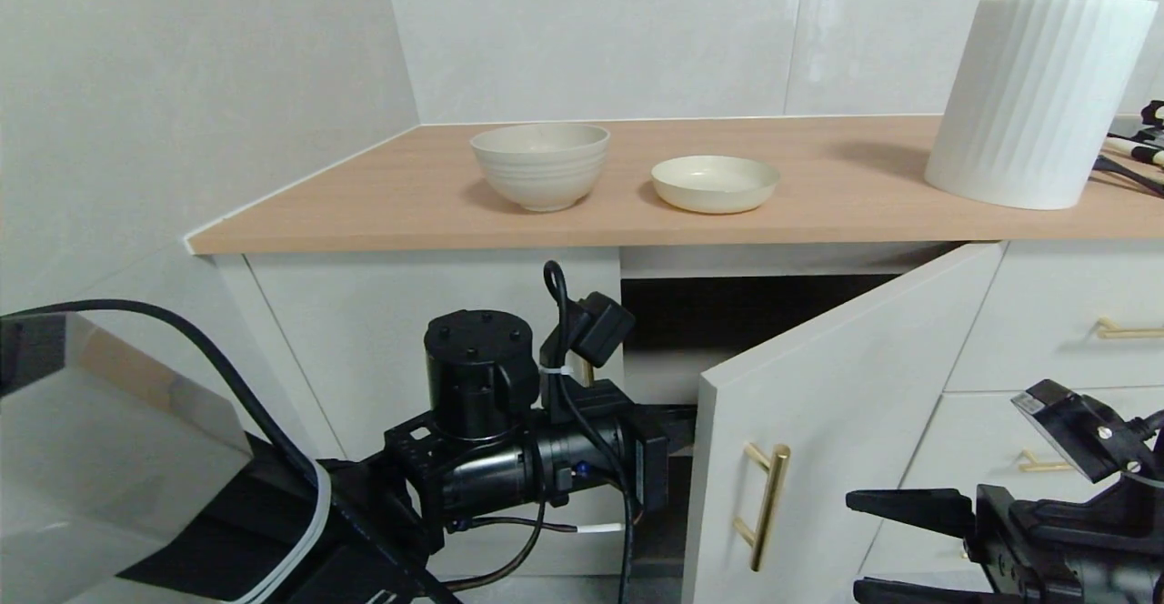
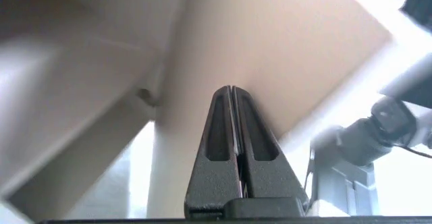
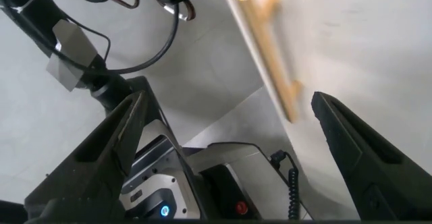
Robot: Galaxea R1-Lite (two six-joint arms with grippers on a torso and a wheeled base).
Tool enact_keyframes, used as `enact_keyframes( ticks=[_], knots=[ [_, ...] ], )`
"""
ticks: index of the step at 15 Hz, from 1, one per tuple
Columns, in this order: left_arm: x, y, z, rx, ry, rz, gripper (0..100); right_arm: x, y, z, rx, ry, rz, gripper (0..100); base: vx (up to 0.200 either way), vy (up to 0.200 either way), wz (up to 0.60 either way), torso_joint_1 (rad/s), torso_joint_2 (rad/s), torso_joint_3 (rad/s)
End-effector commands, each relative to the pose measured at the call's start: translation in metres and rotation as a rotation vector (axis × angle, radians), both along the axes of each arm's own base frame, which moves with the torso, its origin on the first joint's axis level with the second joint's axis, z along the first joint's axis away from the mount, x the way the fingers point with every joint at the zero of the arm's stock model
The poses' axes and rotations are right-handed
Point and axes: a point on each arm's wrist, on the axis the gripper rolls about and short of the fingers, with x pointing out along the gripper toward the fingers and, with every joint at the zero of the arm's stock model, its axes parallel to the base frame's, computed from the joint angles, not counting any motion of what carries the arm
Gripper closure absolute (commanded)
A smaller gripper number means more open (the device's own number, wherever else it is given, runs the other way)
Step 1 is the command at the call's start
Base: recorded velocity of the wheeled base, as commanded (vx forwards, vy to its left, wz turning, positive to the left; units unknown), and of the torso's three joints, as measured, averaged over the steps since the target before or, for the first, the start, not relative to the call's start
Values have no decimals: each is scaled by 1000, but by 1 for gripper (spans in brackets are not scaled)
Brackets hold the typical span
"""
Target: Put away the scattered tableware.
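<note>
On the countertop (image 1: 846, 176), toward its left front edge, sits the tableware: a deep ribbed bowl (image 1: 540, 166) and, near it on the right, a shallow dish (image 1: 716, 183), both upright and not touching. Below them the cabinet door (image 1: 818, 422) stands swung partly out, with the dark opening behind it.

The step in hand looks like getting that door fully open. The right gripper (image 1: 855, 545), fingers spread wide, hovers low beside the brass handle (image 1: 764, 504) without touching it. The left gripper (image 2: 231, 92), fingers pressed together on nothing, is down at the cabinet opening.

It would be best to push the door wider first, then raise an arm well clear of the counter's edge before taking the bowl by its rim.

A tall white ribbed canister (image 1: 1037, 99) stands near the right end, with utensils (image 1: 1132, 154) beyond it. The door and the left arm in the opening are the main obstacles.
</note>
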Motion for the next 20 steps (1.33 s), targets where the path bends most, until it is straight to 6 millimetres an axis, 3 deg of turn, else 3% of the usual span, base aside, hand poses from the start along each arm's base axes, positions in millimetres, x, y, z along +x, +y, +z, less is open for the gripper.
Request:
enact_keyframes(
  ticks=[1,7,14,20],
  knots=[
    [0,-2,-2,4,5,-4,100,0,0,0,0,0,1,0,0,0,0,0,0,0],
    [1,-6,-10,18,19,-12,100,-2,2,-1,-1,2,15,0,0,0,0,0,0,0],
    [12,-17,-16,18,19,-10,100,-23,-2,1,-22,-107,66,0,-29,0,0,0,0,0],
    [17,-33,-17,28,32,-19,100,-19,-4,1,-30,-108,23,0,0,0,0,0,0,0]
  ],
)
